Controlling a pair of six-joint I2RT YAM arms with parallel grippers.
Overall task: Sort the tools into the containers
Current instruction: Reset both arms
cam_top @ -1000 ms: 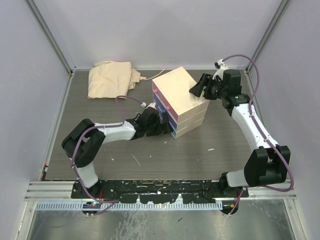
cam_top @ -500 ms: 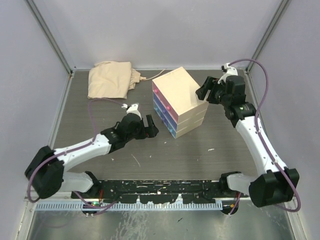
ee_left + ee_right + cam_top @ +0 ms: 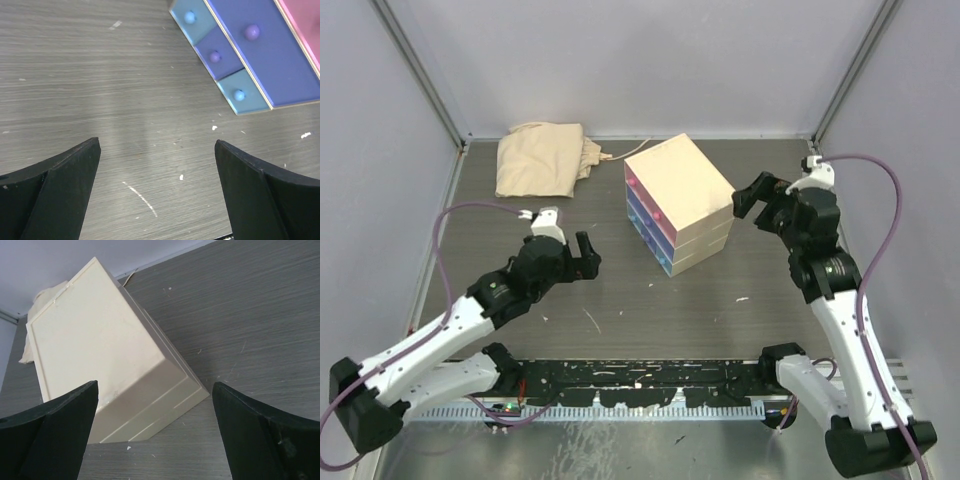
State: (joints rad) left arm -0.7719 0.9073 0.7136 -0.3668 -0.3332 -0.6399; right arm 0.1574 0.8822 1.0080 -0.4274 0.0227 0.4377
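The cream chest (image 3: pixel 680 190) stands at mid-table with its pink (image 3: pixel 642 190), blue (image 3: pixel 648 222) and light-blue drawers (image 3: pixel 666 262) facing left, all shut. No tools are in view. My left gripper (image 3: pixel 588 254) is open and empty, a short way left of the drawer fronts. The left wrist view shows its wide-apart jaws (image 3: pixel 157 145) over bare table, with the blue drawers (image 3: pixel 260 55) and light-blue drawers (image 3: pixel 242 92) at upper right. My right gripper (image 3: pixel 753 198) is open and empty just right of the chest; its wrist view (image 3: pixel 155 386) shows the chest's back and top (image 3: pixel 95 345).
A crumpled beige cloth (image 3: pixel 540 158) lies at the back left; it also shows behind the chest in the right wrist view (image 3: pixel 42 295). The grey table (image 3: pixel 720 300) is fenced by frame posts and pale walls.
My left arm has drawn back from the drawer fronts to the left and up. My right gripper has pulled away from the chest's right side, to the right.
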